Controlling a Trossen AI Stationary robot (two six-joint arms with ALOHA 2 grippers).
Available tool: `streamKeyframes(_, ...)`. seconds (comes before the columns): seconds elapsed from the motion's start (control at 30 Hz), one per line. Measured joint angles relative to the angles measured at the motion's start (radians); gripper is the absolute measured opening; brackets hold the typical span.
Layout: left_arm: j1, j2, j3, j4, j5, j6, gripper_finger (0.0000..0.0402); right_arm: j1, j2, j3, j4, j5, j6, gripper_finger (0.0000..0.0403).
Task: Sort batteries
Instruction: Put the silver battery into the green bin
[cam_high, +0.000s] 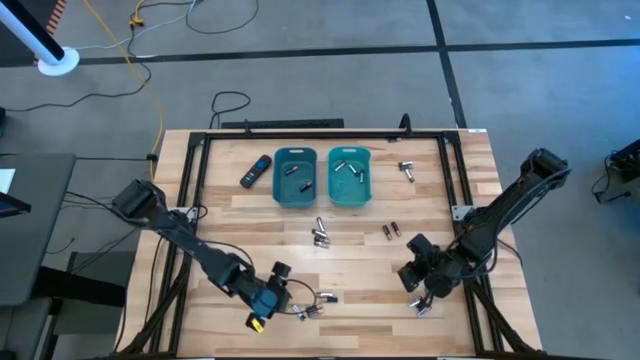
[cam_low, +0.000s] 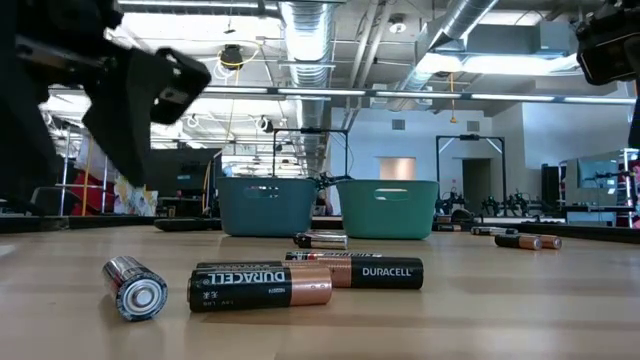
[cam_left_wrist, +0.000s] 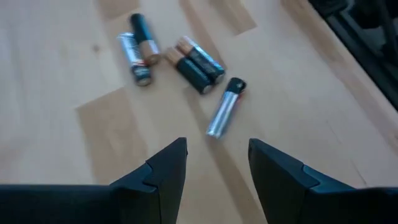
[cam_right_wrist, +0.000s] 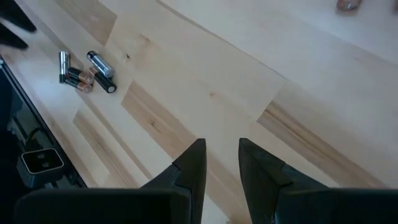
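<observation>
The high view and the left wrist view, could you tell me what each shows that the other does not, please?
Only the high view shows the two teal bins, the black remote and the right gripper. Only the left wrist view shows the left gripper open with nothing between its fingers, near a silver battery. Both show the battery cluster on the wooden table.

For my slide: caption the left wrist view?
Open left gripper hovers above wood table, facing a silver battery and four clustered batteries.
</observation>
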Motion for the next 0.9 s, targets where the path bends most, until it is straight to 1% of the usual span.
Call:
streamKeyframes(0.07, 0.006, 0.032, 0.000, 0.029, 0.023, 0.002, 0.0167, -0.005, 0.000, 0.000, 0.000, 0.000, -0.004, 0.0111)
streamKeyframes(0.2, 0.012, 0.086, 0.000, 0.082, 0.027, 0.033, 0.0167, -0.006, 0.000, 0.000, 0.000, 0.000, -0.005, 0.0111)
streamKeyframes(0.33, 0.023, 0.117, 0.000, 0.110, 0.033, 0.050, 0.0167, -0.006, 0.000, 0.000, 0.000, 0.000, -0.006, 0.0111)
streamKeyframes(0.47, 0.039, 0.150, 0.000, 0.129, 0.099, 0.035, 0.0167, -0.006, 0.000, 0.000, 0.000, 0.000, -0.006, 0.0111)
streamKeyframes(0.63, 0.037, 0.186, 0.002, 0.172, 0.111, 0.076, 0.0167, -0.006, 0.000, 0.000, 0.000, 0.000, -0.007, 0.0111)
streamKeyframes(0.7, 0.037, 0.196, 0.002, 0.183, 0.113, 0.069, 0.0165, -0.006, 0.000, 0.000, 0.000, 0.000, -0.007, 0.0111)
streamKeyframes(0.8, 0.037, 0.198, 0.003, 0.178, 0.120, 0.044, 0.0144, -0.006, 0.000, 0.000, 0.000, 0.000, -0.007, 0.0111)
streamKeyframes(0.9, 0.032, 0.199, 0.003, 0.177, 0.125, 0.042, 0.0104, -0.006, 0.000, 0.000, 0.000, 0.000, -0.007, 0.0111)
